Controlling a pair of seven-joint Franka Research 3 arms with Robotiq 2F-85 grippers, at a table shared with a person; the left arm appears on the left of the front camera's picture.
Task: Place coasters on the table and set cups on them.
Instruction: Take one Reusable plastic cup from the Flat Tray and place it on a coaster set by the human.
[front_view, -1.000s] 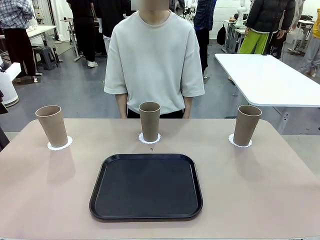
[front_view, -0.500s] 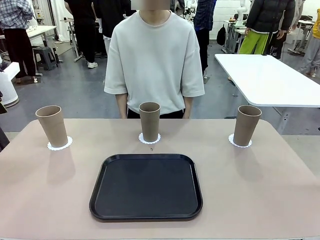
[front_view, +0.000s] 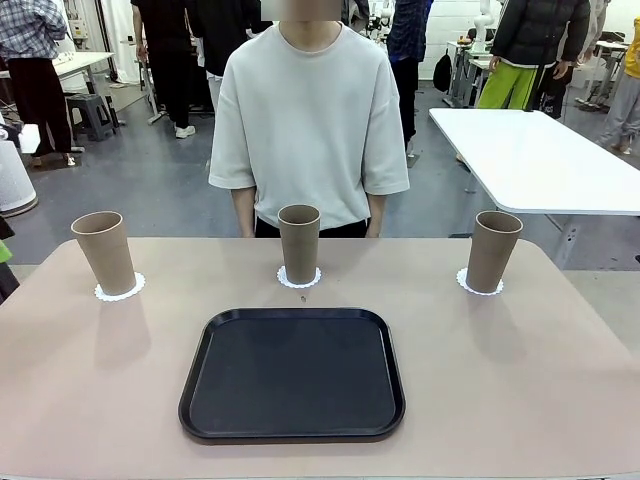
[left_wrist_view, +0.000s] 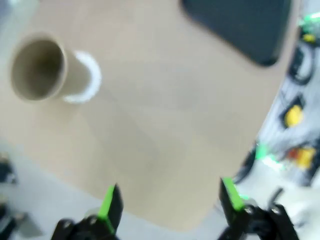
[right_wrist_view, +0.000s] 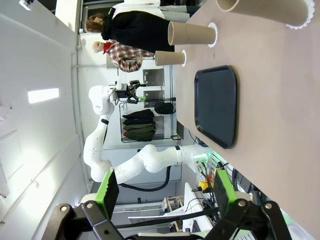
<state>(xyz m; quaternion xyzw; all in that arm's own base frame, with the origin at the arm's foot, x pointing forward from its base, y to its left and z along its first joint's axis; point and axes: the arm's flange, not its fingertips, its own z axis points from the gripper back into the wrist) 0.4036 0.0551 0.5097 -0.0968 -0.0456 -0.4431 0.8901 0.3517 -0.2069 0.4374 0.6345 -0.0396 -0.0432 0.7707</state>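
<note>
Three tall tapered tan-brown paper cups (front_view: 104, 249) (front_view: 299, 241) (front_view: 493, 248) upright in a row along the far side of the beige-tan table (front_view: 520, 370), each on a small white scalloped paper coaster (front_view: 120, 288) (front_view: 299, 277) (front_view: 479, 283), well apart, behind a bare black rounded-square tray (front_view: 292, 372). Left gripper (left_wrist_view: 168, 201) spread wide and holding nothing, above the table's edge with one cup and coaster (left_wrist_view: 86, 79) farther off. Right gripper (right_wrist_view: 162, 192) likewise wide and holding nothing, beside the table.

A robotics lab or open workshop hall: grey concrete floor (front_view: 150, 190), a white table (front_view: 540, 155) and other workbenches (front_view: 75, 62) behind the person, with people standing about. Beyond the right gripper (right_wrist_view: 162, 192) stand a white robot arm (right_wrist_view: 145, 160) and a clothes rack (right_wrist_view: 139, 125).
</note>
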